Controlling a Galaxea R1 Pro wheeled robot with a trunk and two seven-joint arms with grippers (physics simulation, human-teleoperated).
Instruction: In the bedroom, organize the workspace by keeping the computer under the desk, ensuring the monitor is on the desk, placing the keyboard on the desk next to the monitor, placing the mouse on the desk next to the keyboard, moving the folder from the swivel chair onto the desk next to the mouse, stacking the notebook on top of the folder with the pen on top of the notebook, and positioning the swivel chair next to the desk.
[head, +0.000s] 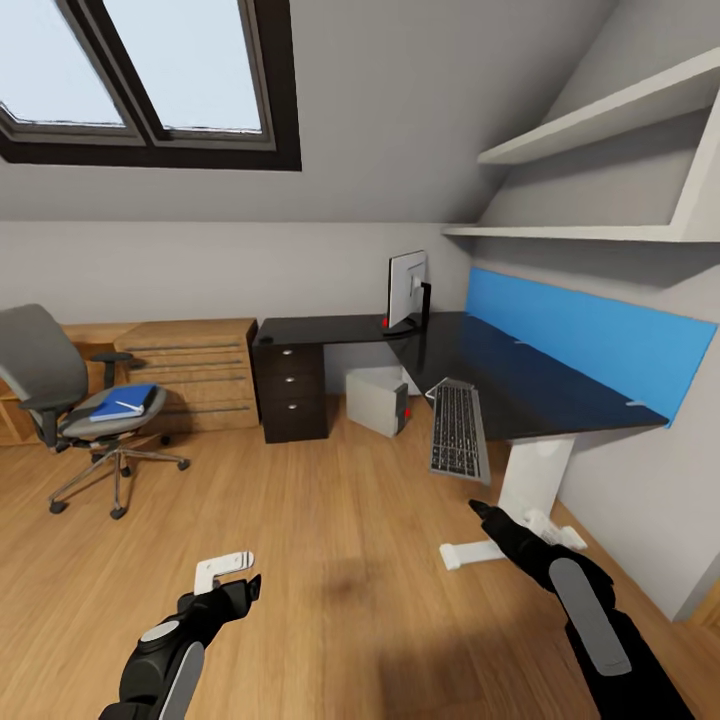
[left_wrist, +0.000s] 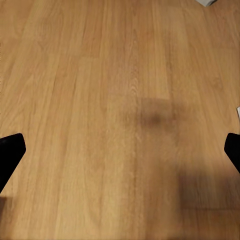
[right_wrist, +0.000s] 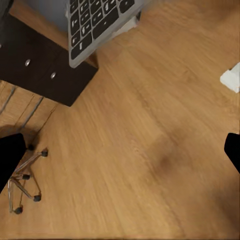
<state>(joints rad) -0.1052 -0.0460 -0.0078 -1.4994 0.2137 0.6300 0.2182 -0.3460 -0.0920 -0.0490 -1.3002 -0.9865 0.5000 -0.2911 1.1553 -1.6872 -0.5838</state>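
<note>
Your swivel chair (head: 60, 400) seat carries the folder (head: 122, 403); both your grippers' jaws stand released, grasping nothing.

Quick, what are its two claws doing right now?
Left claw: open, holding nothing.
Right claw: open, holding nothing.

The room is seen from head height, looking forward and down toward the desk (head: 450, 345). The plank floor (left_wrist: 120, 100) is viewed from close above by the left wrist camera. The keyboard (right_wrist: 95, 22) is shared by the right wrist and head views.
</note>
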